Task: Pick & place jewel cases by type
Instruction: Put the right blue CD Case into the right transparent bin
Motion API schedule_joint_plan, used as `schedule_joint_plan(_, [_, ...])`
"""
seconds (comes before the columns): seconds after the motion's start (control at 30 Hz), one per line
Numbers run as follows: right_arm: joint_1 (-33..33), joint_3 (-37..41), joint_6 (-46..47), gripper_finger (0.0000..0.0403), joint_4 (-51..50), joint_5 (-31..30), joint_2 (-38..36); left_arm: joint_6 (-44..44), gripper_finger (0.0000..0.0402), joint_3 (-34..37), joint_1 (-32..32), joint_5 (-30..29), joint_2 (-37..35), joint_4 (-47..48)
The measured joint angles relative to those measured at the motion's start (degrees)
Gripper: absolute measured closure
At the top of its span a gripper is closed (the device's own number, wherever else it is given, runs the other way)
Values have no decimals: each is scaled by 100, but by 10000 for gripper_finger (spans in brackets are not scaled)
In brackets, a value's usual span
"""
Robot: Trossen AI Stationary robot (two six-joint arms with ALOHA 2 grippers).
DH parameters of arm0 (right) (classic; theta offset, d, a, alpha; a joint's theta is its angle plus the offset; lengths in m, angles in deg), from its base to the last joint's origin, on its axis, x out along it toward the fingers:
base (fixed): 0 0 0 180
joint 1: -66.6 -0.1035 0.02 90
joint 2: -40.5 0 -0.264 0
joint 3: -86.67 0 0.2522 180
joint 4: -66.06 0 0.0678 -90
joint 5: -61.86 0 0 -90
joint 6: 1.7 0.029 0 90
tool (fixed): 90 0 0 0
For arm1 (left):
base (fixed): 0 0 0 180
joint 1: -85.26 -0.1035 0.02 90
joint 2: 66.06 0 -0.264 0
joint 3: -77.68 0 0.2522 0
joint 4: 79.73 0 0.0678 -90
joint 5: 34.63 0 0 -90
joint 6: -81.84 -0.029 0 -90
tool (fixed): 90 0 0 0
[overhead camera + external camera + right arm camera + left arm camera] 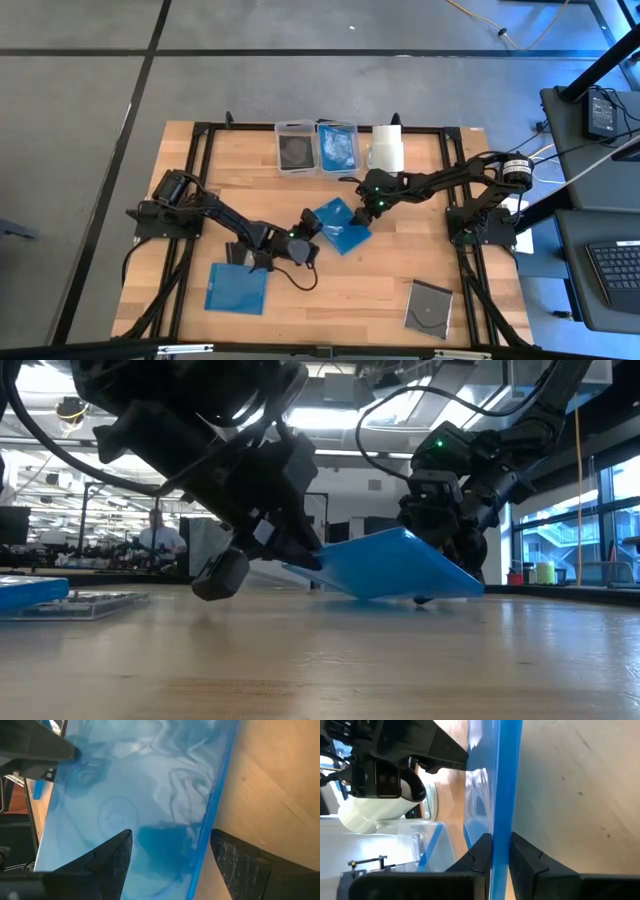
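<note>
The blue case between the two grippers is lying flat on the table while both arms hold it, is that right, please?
Not quite: the blue case is tilted, with one edge raised off the table, as the low view shows. The left gripper does hold it, and the right gripper is around its other side.

left hand (pixel 304 243): clamped, mid-table | right hand (pixel 372 205): fingers spread, mid-table

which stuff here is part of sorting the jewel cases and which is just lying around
Job:
- blue jewel case, tilted, held by the left gripper, right gripper open around its edge
- blue case on the table
- dark case
- clear bins

Lying about:
- white roll
</note>
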Motion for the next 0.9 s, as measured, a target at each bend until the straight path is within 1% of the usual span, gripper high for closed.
schedule_joint_plan(0.1, [0,0,-82,130,-1,0,-1,-83,360,0,0,-136,0,4])
schedule_joint_plan(0.23, [1,5,-296,130,-36,-23,-129,-225,345,0,1,-350,-39,42])
schedule_joint_plan(0.33, [28,11,-584,130,-22,-417,-354,-328,347,-2,0,-282,-66,33])
schedule_joint_plan(0.5, [76,7,-872,130,0,-790,-913,-553,360,-2,35,-284,-76,24])
schedule_joint_plan(0.7, [79,7,-1211,130,-107,-1034,-1700,-579,351,-2,27,-471,-108,42])
schedule_joint_plan(0.8, [79,6,-1330,130,-399,-1213,-2085,-585,352,-2,-17,-508,-347,187])
schedule_joint_plan(0.9, [79,7,-1452,130,-799,-1485,-2406,-653,356,-2,-65,-505,-798,351])
